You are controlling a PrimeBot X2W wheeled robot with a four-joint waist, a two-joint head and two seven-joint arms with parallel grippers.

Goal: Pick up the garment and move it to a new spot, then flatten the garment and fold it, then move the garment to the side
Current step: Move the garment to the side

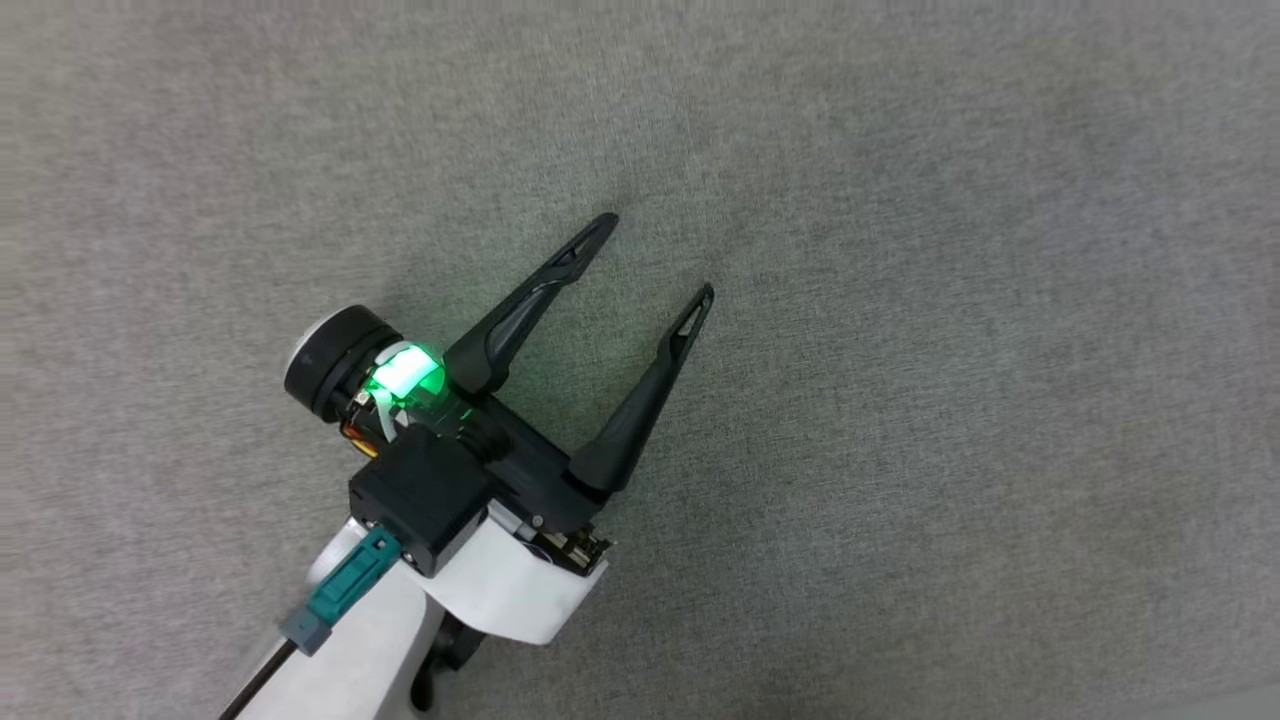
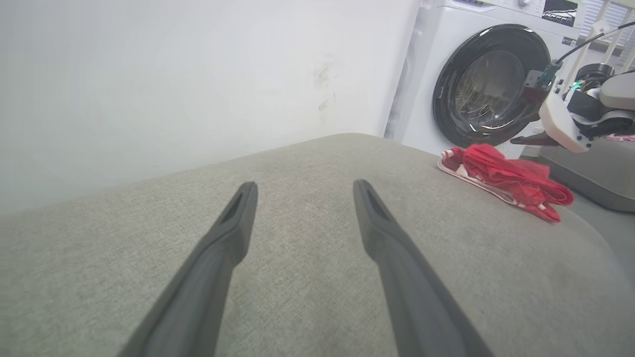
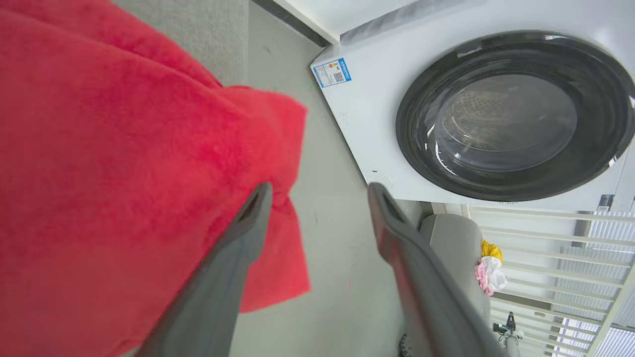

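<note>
The garment [image 2: 501, 173] is a red bundle with white striped trim, lying folded near the far right edge of the grey cushion [image 2: 307, 297]. My right arm's pale wrist [image 2: 570, 119] hangs just above and beyond it. In the right wrist view the garment [image 3: 124, 148] spreads over the left side, its red cloth reaching behind and past the left finger [image 3: 238, 248]. The right gripper [image 3: 320, 186] stands open with bare floor showing between its fingers. My left gripper [image 1: 660, 254] rests open over the plain grey fabric, well away from the garment, and its fingers [image 2: 223, 238] hold nothing.
A white front-loading washing machine [image 2: 486, 94] with a dark round door [image 3: 496, 114] stands past the cushion's far right corner. A white wall [image 2: 173, 74] runs behind the cushion. Yellow and pink clothes [image 3: 488, 270] lie on a grey seat near the machine.
</note>
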